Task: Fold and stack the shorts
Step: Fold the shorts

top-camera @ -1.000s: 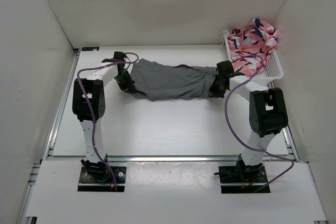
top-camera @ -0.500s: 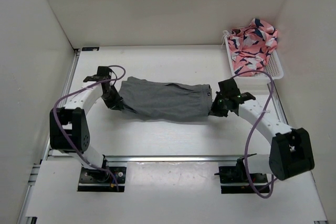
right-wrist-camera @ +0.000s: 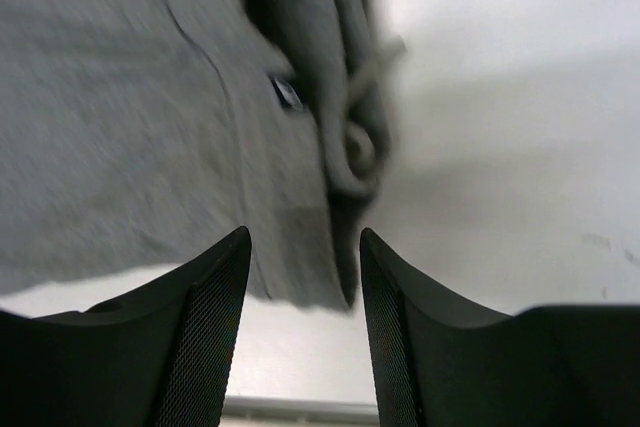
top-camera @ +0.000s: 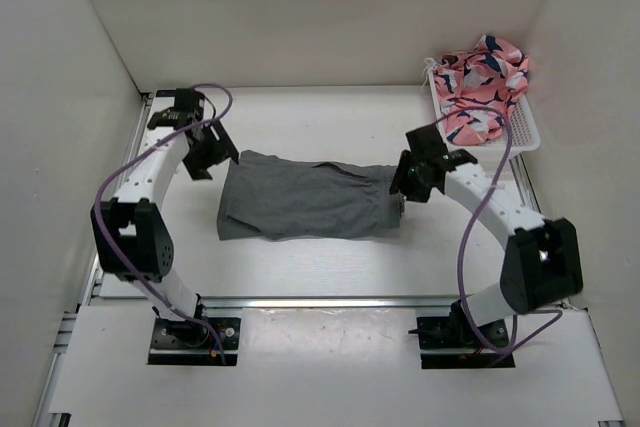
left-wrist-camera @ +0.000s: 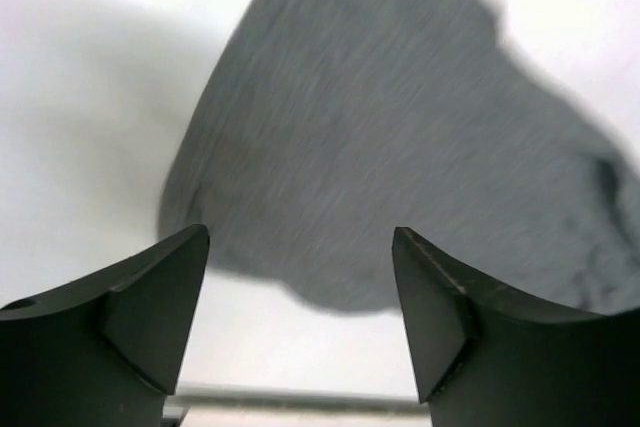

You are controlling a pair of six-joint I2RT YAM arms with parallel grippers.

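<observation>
The grey shorts (top-camera: 305,197) lie folded in a long flat band across the middle of the table, with nothing holding them. My left gripper (top-camera: 210,159) hovers open just off their left end; in the left wrist view the grey cloth (left-wrist-camera: 400,117) lies beyond the open left gripper (left-wrist-camera: 300,237), clear of both fingers. My right gripper (top-camera: 408,181) is open at the right end. In the right wrist view the waistband and drawcord (right-wrist-camera: 350,137) lie ahead of the right gripper (right-wrist-camera: 304,235), with nothing between the fingers.
A white basket (top-camera: 527,133) stands at the back right with a pink patterned garment (top-camera: 482,82) heaped in it. White walls enclose the table on three sides. A metal rail (top-camera: 320,301) runs along the near edge.
Both grippers opened and let go of the shorts, which now lie flat on the table. Both arms then drew back from the cloth's ends, the left one toward the back left.
</observation>
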